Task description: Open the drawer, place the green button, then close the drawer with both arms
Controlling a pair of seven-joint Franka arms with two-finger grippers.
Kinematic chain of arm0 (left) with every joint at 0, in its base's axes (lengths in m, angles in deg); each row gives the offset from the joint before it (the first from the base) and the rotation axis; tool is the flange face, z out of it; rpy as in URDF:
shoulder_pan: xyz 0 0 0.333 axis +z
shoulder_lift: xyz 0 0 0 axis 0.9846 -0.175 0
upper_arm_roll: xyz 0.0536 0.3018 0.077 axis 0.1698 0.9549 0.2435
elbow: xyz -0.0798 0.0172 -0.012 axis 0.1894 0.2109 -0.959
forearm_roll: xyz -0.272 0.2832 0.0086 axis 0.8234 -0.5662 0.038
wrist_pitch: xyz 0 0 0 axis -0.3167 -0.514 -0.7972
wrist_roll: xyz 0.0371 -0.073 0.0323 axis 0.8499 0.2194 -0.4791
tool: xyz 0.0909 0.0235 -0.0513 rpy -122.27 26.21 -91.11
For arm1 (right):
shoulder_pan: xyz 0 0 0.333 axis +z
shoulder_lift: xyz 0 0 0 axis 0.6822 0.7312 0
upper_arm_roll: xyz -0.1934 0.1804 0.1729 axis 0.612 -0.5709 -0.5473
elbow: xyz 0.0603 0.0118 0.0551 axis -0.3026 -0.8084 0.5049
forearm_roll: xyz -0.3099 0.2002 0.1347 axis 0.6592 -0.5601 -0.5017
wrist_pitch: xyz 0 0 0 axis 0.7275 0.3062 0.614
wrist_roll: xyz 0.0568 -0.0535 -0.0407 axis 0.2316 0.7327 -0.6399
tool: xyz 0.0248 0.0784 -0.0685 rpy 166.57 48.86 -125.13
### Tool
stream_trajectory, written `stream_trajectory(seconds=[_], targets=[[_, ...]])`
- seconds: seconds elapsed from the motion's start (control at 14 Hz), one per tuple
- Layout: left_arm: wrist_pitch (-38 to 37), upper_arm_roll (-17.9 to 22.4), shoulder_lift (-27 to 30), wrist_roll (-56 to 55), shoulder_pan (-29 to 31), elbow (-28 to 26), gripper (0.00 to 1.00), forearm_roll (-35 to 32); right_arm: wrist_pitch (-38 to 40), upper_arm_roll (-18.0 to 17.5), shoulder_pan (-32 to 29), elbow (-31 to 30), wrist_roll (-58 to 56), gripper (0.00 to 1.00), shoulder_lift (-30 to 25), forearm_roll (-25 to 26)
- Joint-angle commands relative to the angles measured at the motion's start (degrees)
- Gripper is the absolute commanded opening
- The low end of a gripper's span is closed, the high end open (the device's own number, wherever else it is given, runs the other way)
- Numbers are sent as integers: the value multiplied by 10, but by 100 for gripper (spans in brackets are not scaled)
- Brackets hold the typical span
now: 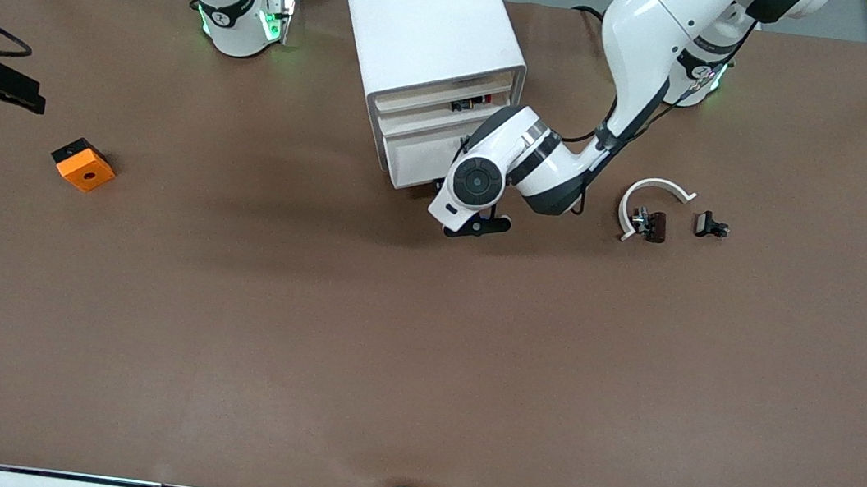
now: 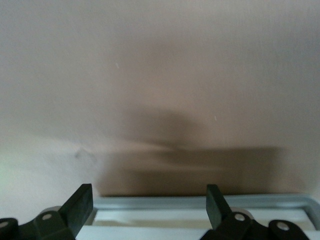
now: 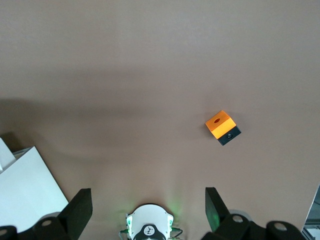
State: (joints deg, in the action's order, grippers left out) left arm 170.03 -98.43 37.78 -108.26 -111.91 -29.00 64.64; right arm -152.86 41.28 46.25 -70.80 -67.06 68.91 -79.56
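left gripper spread wide at drawer front, holding nothing.

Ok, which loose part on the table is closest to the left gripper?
The brown-black part with the white curved strip; the small black part and orange cube lie farther from the left gripper.

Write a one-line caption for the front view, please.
Left gripper open at the white cabinet's lowest drawer; the right gripper moves, open, high up to the left of the orange cube.
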Motion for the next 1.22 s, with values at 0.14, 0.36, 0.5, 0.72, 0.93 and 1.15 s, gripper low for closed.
stream_trajectory(seconds=[0.14,0.36,0.5,0.72,0.93,1.15], targets=[[-17,-26,-5,-71,-23,2,100,26,-8,1,-12,-30,7,100,-37,-10],[-18,-26,-8,-111,-33,2,100,27,-33,1,-11,-55,7,100,-61,-12],[-18,-26,-12,-129,-39,3,100,27,-36,1,-13,-60,7,100,-66,-12],[-35,-21,-2,-166,-27,15,100,24,-62,-1,-25,-99,7,100,-94,-13],[-35,-11,1,-165,22,83,100,15,-93,0,-24,-153,6,100,-133,-12],[-38,2,15,-161,69,117,100,-45,-126,-7,-34,-201,6,100,-167,-12]])
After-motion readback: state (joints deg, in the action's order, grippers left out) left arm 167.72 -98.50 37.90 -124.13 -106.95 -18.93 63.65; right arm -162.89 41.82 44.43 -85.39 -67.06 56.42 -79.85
